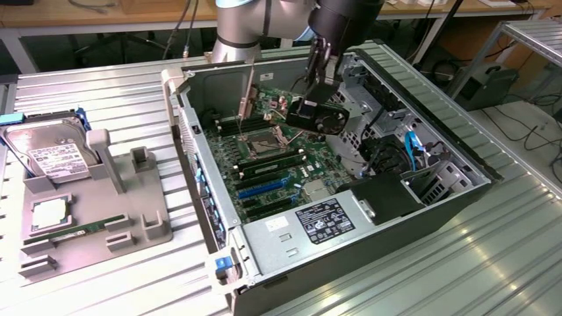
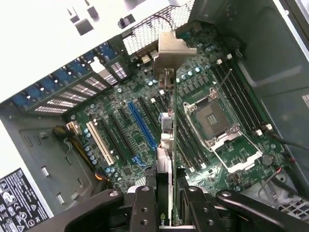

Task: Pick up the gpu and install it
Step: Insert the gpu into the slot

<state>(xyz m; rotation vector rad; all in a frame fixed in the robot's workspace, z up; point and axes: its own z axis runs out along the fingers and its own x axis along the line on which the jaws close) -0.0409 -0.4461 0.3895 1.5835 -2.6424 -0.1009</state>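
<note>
Ribbed metal bench [image 1: 457, 263] up front, so parts sit flat and steady. On it, at the exterior view's left, sits a grey fixture tray [image 1: 131, 217]. Its pockets keep spares easy to grab: one hard drive [image 1: 52, 155], one processor chip [image 1: 52, 214] and one green memory stick [image 1: 75, 232].

Next comes the PC case [image 1: 290, 263], laid on its side with the panel off, so the motherboard [image 1: 272, 178] faces straight up for work from above. One power supply [image 1: 325, 220] fills the nearest corner. On the board the wrist view gives one blue slot [image 2: 142, 125], one white slot [image 2: 99, 142] and one open, empty CPU socket [image 2: 212, 116].

Above all that is the gripper [image 2: 168, 193], its fingers [image 2: 145, 198] half closed and pinching the gpu [image 2: 166, 130] from both sides. The card hangs inside the case, edge down over the board between the blue slot and the socket. Its single silvery bracket points at the vented rear wall [image 2: 145, 34]. By my read it's still at an angle to the slots, not seated yet.

Further back rises the arm [image 1: 237, 26], with desks behind.
</note>
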